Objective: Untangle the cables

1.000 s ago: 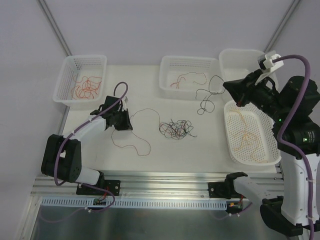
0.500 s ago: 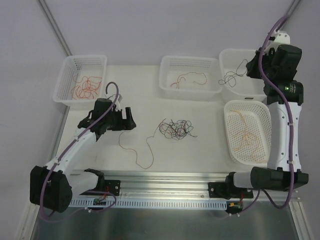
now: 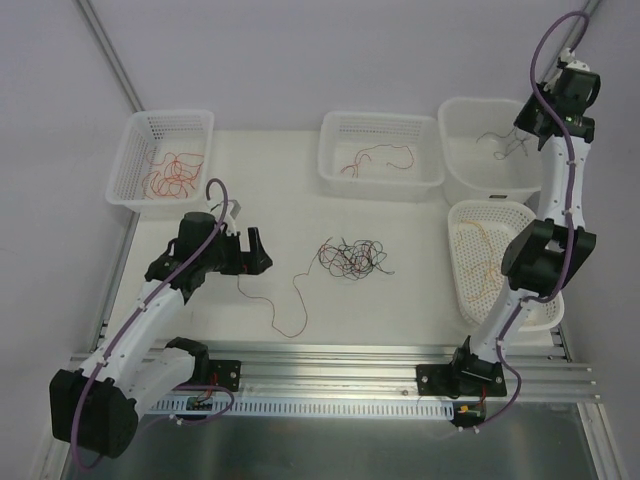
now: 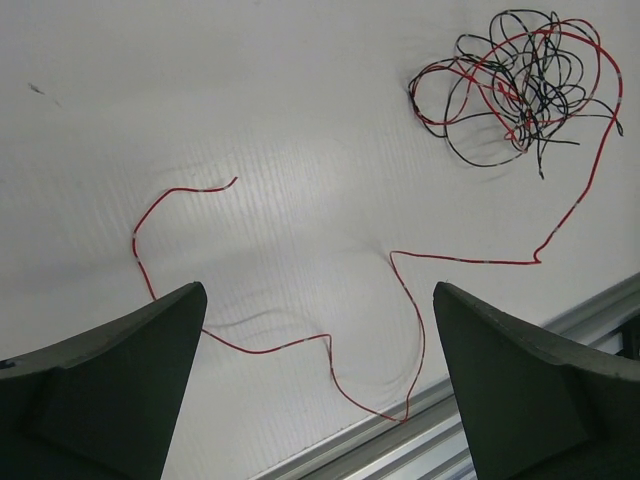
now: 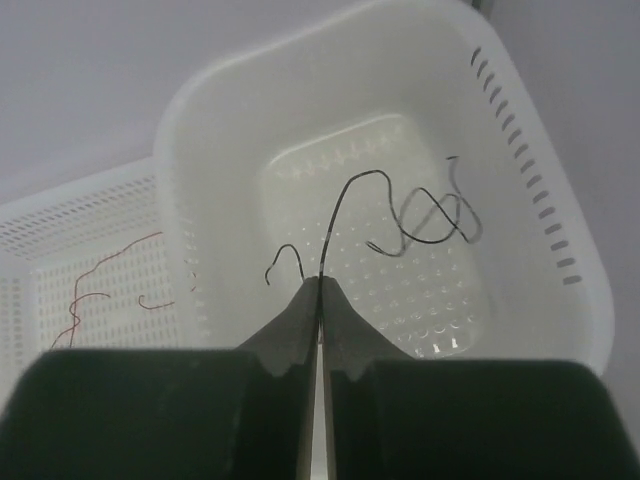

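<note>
Pinching black cable [image 5: 420,215] over basket [image 5: 520,140]: right gripper [image 5: 319,285]. Left gripper [image 4: 318,295] spread above open table [image 4: 250,80].

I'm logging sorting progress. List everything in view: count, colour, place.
baskets: four, white, three along the far edge, one at right.
sorted wires: orange-red bunch in far-left basket; red strand in middle basket; tan-orange bunch in right basket.
tangle: one, mostly red and black, table centre.
red wire: one, trailing from tangle.
black wire: one, dangling into far-right basket.
left gripper: open, over red wire.
right gripper: shut on black wire.
</note>
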